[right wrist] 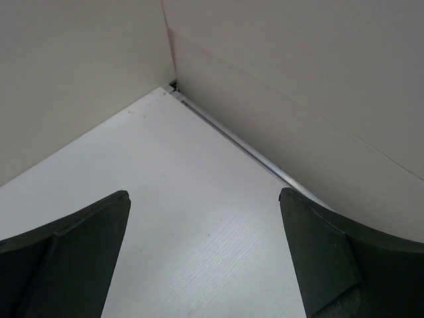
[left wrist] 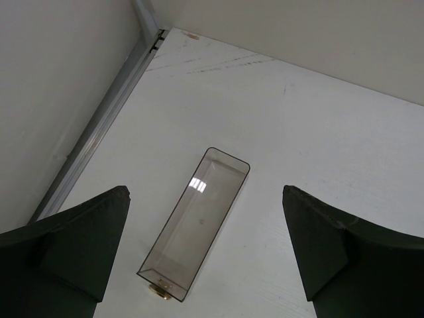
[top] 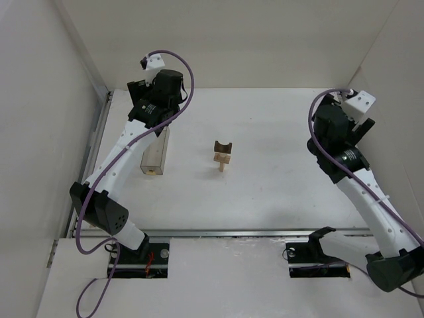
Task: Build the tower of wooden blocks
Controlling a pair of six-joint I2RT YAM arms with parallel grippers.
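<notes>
Top view first: the clear box (top: 154, 158) is my marker. The wood block tower (top: 223, 158) stands on the table (top: 278, 192) to the right of the box, well apart from it, nothing touching it. I read a dark brown arch block (top: 224, 146) at the top with its curve facing up, sitting on a pale crosspiece (top: 222, 159) over a pale post. The left arm (top: 126, 149) reaches out with its wrist over the far end of the box. The right arm (top: 361, 179) is well right of the box, beyond the tower, up by the right wall.

Left wrist view now: the left gripper (left wrist: 205, 192) is spread wide, fingers (left wrist: 86, 245) far apart and holding nothing. The box shows in the gap between them, lying lengthwise, and neither finger touches it. A small brass-coloured piece (left wrist: 161, 291) sits at the near end of the box. Left of the box a metal rail (left wrist: 99, 126) runs along the foot of the wall.

Right wrist view: the right gripper (right wrist: 204, 193) is also wide open and holds nothing. Between its fingers (right wrist: 79, 245) I see only white table and the corner where two walls meet
</notes>
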